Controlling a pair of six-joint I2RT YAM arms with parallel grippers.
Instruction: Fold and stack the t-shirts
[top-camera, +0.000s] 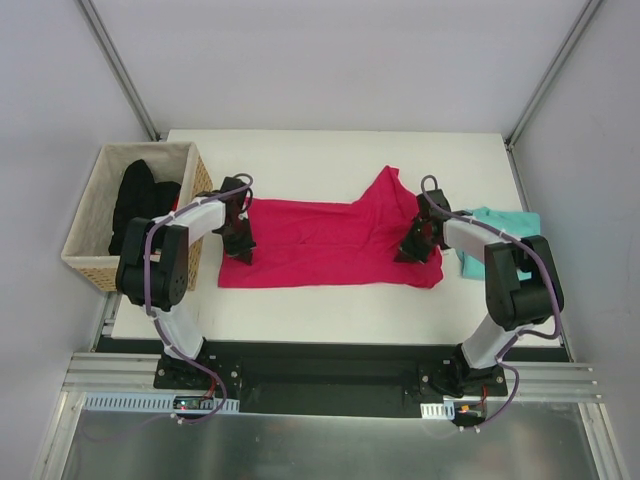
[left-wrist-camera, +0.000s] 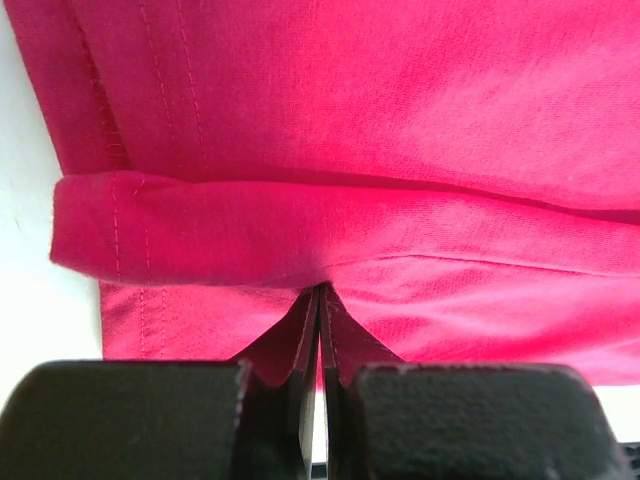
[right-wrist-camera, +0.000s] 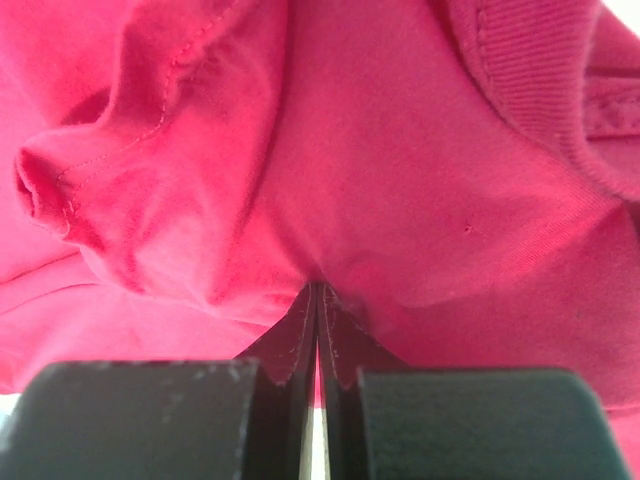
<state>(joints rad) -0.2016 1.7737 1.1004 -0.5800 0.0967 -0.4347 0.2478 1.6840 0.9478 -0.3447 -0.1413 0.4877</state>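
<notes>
The pink shirt (top-camera: 320, 245) lies spread left to right across the middle of the table (top-camera: 330, 150), bunched at its far right. The teal shirt (top-camera: 500, 225) lies folded just beside it at the right edge. Each grip is only a thin tuck of cloth, so it could slip, and uneven pulls would likely skew the fold. The left gripper (left-wrist-camera: 318, 372) and right gripper (right-wrist-camera: 318, 372) are pressed together, pinching the pink shirt's left and right ends.

At mid-right of the top view, the right arm (top-camera: 500, 262) covers much of the teal t-shirt (top-camera: 506, 218). Both wrist views cut off the pink t-shirt (left-wrist-camera: 350, 120) at their edges.
</notes>
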